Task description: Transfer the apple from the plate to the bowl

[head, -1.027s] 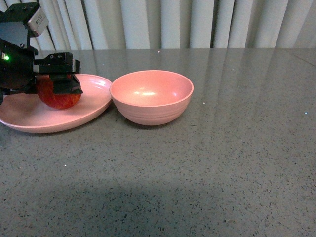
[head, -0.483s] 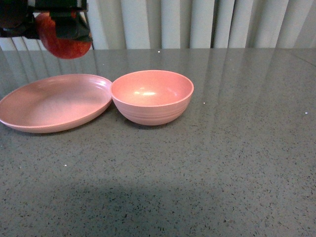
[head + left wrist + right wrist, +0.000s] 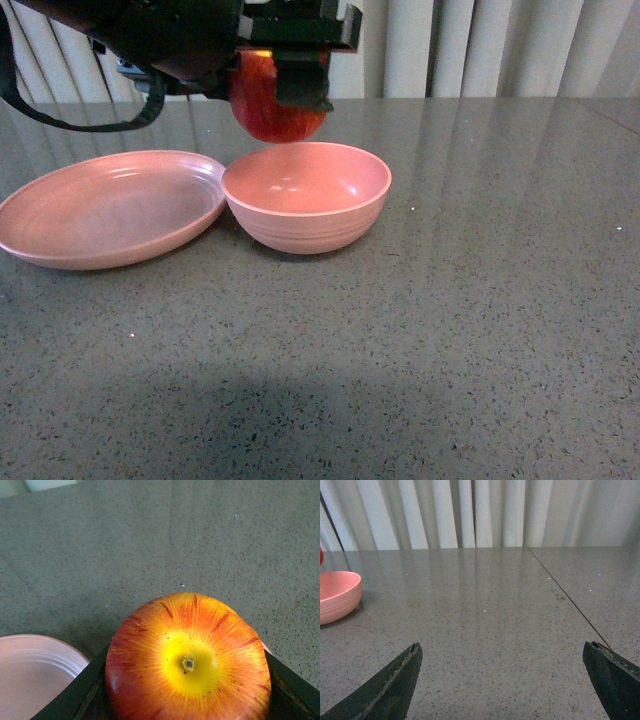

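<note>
While the grey speckled table (image 3: 420,380) fills the near part of the front cam, the right gripper (image 3: 502,685) shows only in its own wrist cam. It's released, fingers (image 3: 390,690) spread wide, low over the tabletop. A thin seam (image 3: 565,595) runs across the table ahead of it. The bowl (image 3: 335,597) sits well apart from that gripper, w/ a red sliver of the apple (image 3: 321,555) above it at frame edge.

Further out in front cam, the plate (image 3: 60,250) and bowl (image 3: 330,230) rest side by side on the table, rims touching or nearly, can't tell which. The left gripper (image 3: 283,92) is clamped on the apple (image 3: 262,110), one dark finger visible on its near-right side. Left wrist cam confirms: apple (image 3: 187,665) wedged btw both fingers (image 3: 82,697), yellow stem dimple facing the cam. Apple is in the air, off the plate, not in the bowl yet. Bowl lies below the left gripper, w/ the held apple over approx the bowl's left part. Plate is lower and to the gripper's left. A pink dish edge (image 3: 30,675) shows beside the gripper in wrist cam, can't tell if plate or bowl. Behind the gripper hangs a pale pleated curtain (image 3: 480,45).
</note>
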